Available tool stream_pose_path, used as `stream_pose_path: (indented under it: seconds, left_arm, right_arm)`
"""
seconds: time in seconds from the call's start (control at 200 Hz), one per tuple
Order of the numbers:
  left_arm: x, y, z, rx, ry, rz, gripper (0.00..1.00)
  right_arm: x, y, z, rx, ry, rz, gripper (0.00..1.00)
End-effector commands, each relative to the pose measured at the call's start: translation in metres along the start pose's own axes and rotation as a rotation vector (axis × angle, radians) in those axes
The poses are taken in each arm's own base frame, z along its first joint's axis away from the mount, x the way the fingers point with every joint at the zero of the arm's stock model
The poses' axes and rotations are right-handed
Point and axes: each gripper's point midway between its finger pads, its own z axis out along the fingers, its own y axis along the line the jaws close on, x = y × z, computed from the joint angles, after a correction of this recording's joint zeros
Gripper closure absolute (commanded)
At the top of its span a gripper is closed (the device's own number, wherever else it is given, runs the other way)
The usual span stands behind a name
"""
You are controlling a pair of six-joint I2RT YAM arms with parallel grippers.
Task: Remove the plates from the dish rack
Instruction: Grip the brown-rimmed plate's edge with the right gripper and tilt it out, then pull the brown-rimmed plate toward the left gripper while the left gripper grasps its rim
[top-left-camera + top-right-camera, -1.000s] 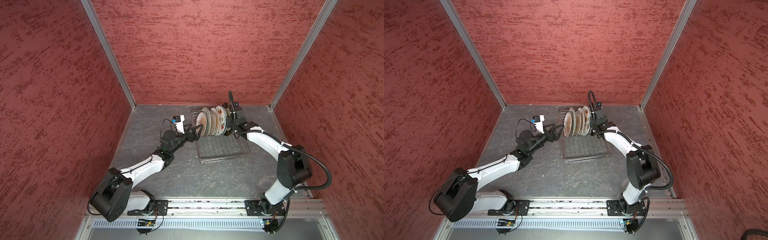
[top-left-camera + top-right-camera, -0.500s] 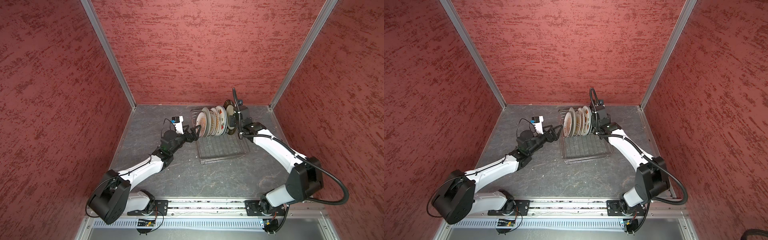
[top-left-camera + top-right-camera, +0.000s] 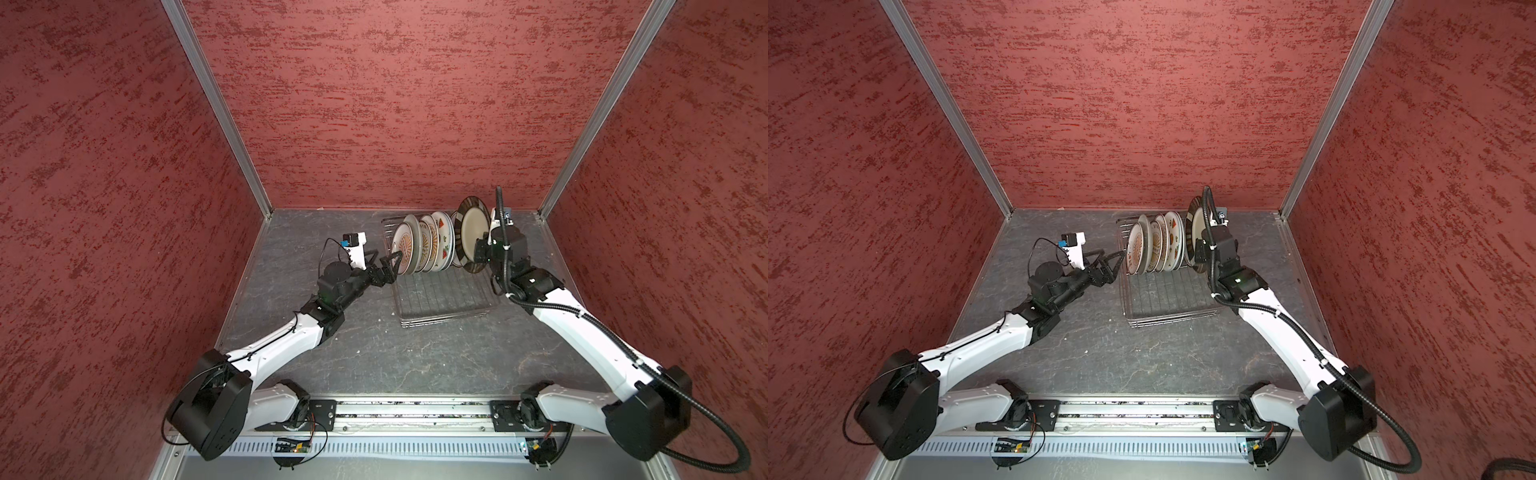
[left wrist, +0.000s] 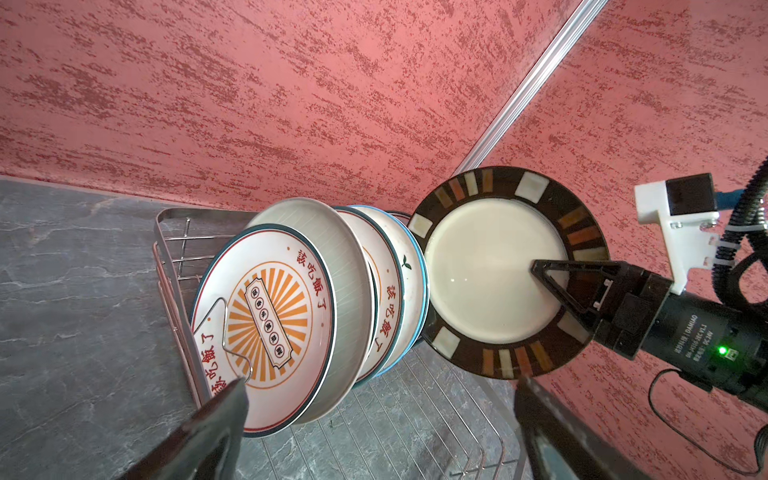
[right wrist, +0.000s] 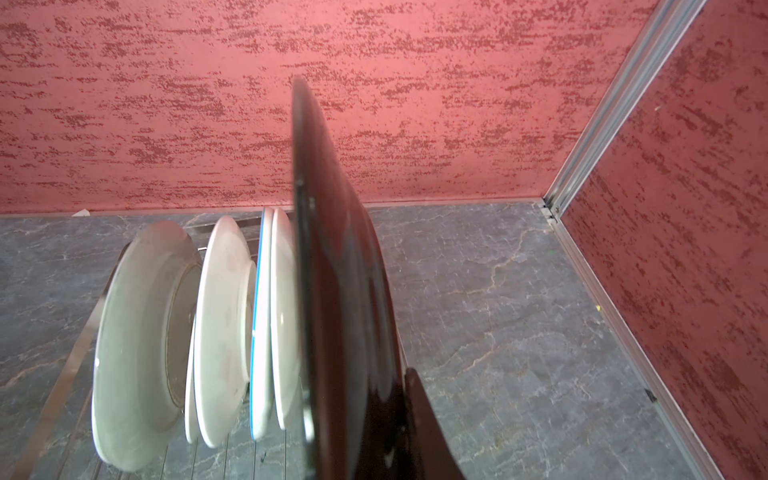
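Observation:
The dish rack [image 3: 440, 301] [image 3: 1167, 301], a silver wire tray, lies at the back of the floor. Several white plates [image 3: 419, 249] [image 3: 1154, 247] stand on edge along its far side. The nearest one, the orange sunburst plate [image 4: 266, 324], has Chinese characters on it. My right gripper [image 3: 482, 249] [image 3: 1202, 249] [image 5: 365, 415] is shut on the larger dark-striped plate [image 3: 469, 232] [image 4: 478, 270] [image 5: 340, 291]. It holds that plate upright, just above the rack's right end and apart from the row. My left gripper [image 3: 388, 259] [image 3: 1115, 259] [image 4: 380, 384] is open beside the sunburst plate, holding nothing.
Red textured walls close in the back and both sides, with the back right corner post [image 3: 552, 199] near the lifted plate. Grey stone-look floor [image 3: 374, 353] lies in front of the rack and to its right [image 5: 519, 311].
My right gripper has lifted the dark-striped plate up and to the right, out of the row of plates. The left arm has hardly moved.

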Motion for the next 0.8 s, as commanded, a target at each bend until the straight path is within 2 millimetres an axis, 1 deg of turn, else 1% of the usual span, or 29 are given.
stream_pose_path:
  seconds: [0.0, 0.105, 0.22, 0.286, 0.356, 0.461, 0.531, 0.646, 0.756, 0.787, 0.797]
  left_arm:
    - [-0.005, -0.014, -0.005, 0.046, -0.002, 0.030, 0.01]
    - [-0.004, -0.016, -0.008, 0.053, 0.000, 0.034, 0.01]
    - [-0.003, -0.021, -0.012, 0.069, 0.003, 0.035, 0.01]
    - [-0.004, -0.024, -0.016, 0.076, 0.002, 0.033, 0.01]
    - [-0.004, -0.029, -0.021, 0.088, 0.004, 0.031, 0.01]
    - [-0.003, -0.029, -0.027, 0.078, -0.001, 0.024, 0.01]
    - [-0.004, -0.030, -0.031, 0.080, -0.008, 0.004, 0.01]
    - [0.002, -0.035, -0.038, 0.109, 0.004, -0.018, 0.01]
    - [0.008, -0.041, -0.040, 0.125, 0.017, -0.027, 0.01]
    - [0.008, -0.041, -0.040, 0.119, 0.015, -0.033, 0.00]
    - [0.013, -0.038, -0.040, 0.103, 0.032, -0.039, 0.01]
  right_arm:
    - [-0.070, -0.001, -0.038, -0.071, -0.272, 0.180, 0.91]
    - [-0.069, -0.003, -0.054, -0.121, -0.302, 0.214, 0.91]
    - [-0.065, -0.003, -0.067, -0.176, -0.319, 0.242, 0.91]
    - [-0.061, -0.002, -0.070, -0.202, -0.319, 0.262, 0.91]
    - [-0.058, 0.003, -0.073, -0.255, -0.316, 0.271, 0.91]
    - [-0.055, -0.002, -0.073, -0.260, -0.297, 0.287, 0.92]
    - [-0.055, -0.006, -0.081, -0.270, -0.313, 0.303, 0.92]
    - [-0.058, -0.008, -0.099, -0.317, -0.345, 0.325, 0.92]
    - [-0.056, -0.001, -0.110, -0.388, -0.332, 0.335, 0.92]
    - [-0.055, 0.004, -0.113, -0.421, -0.321, 0.339, 0.92]
    - [-0.054, 0.006, -0.114, -0.435, -0.317, 0.340, 0.92]
